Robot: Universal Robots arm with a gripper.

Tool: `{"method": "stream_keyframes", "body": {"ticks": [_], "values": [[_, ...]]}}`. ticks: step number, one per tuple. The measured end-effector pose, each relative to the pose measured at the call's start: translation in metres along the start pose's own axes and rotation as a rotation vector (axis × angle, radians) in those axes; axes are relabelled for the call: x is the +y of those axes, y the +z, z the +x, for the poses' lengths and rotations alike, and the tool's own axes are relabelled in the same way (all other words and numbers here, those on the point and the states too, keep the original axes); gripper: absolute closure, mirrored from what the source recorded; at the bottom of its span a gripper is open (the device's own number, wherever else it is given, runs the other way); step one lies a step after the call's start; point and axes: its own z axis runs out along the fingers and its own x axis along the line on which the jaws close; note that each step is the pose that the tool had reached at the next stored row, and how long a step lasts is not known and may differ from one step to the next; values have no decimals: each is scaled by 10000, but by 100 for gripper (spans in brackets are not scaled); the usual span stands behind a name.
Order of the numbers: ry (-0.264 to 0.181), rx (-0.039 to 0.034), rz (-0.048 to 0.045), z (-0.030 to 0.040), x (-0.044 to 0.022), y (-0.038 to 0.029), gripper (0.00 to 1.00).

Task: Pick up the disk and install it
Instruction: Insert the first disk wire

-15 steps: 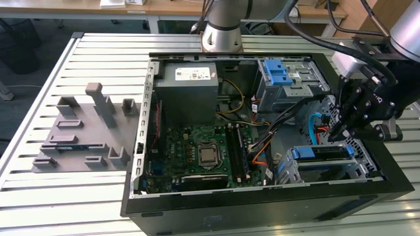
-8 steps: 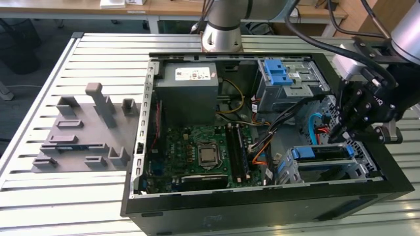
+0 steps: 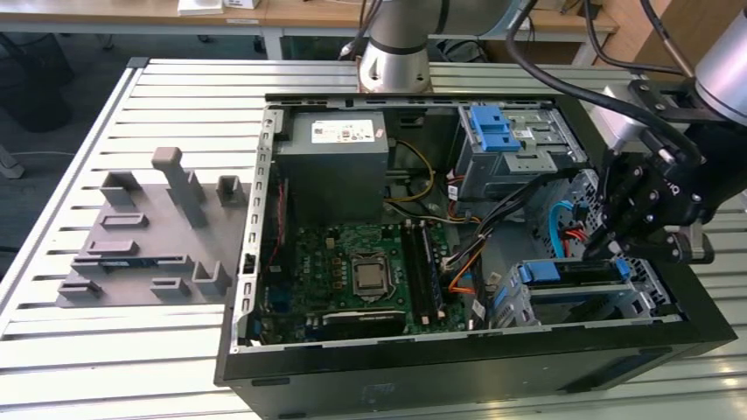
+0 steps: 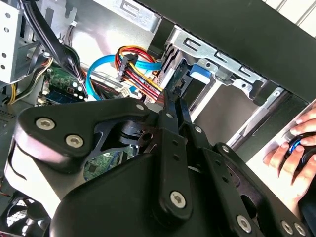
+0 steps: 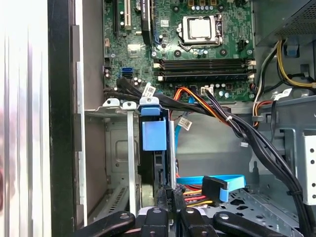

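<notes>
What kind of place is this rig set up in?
Most likely a lab or workshop bench for robot assembly trials. An opened computer case lies on a slatted metal table beside a grey parts fixture, with the gripper over the drive cage. Desks stand behind.

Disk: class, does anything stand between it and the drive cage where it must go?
Nothing visible does. In the first wrist view the disk already sits in a slot of the drive cage, its blue end showing. The black cable bundle passes close by, not across the slot.
</notes>
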Motion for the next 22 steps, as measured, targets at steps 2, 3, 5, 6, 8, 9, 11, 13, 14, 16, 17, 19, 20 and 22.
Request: {"method": "stream_keyframes", "body": {"ticks": [2, 3, 5, 6, 8, 9, 11, 13, 14, 16, 17, 19, 20, 22], "values": [[85, -2, -6, 7, -1, 6, 84], [118, -4, -10, 12, -3, 9, 84], [144, -5, -20, 21, -7, 16, 84], [145, -6, -21, 22, -8, 19, 84], [145, -4, -22, 22, -11, 21, 84], [146, -5, -22, 23, -13, 22, 84], [146, -3, -23, 23, -15, 25, 84], [146, -4, -23, 25, -16, 30, 84], [146, -5, -23, 29, -17, 38, 84], [146, -5, -23, 33, -18, 46, 84], [146, -5, -23, 34, -19, 49, 84], [146, -3, -23, 34, -20, 54, 84], [145, -2, -24, 35, -21, 56, 84], [145, -3, -26, 35, -24, 60, 84]]}}
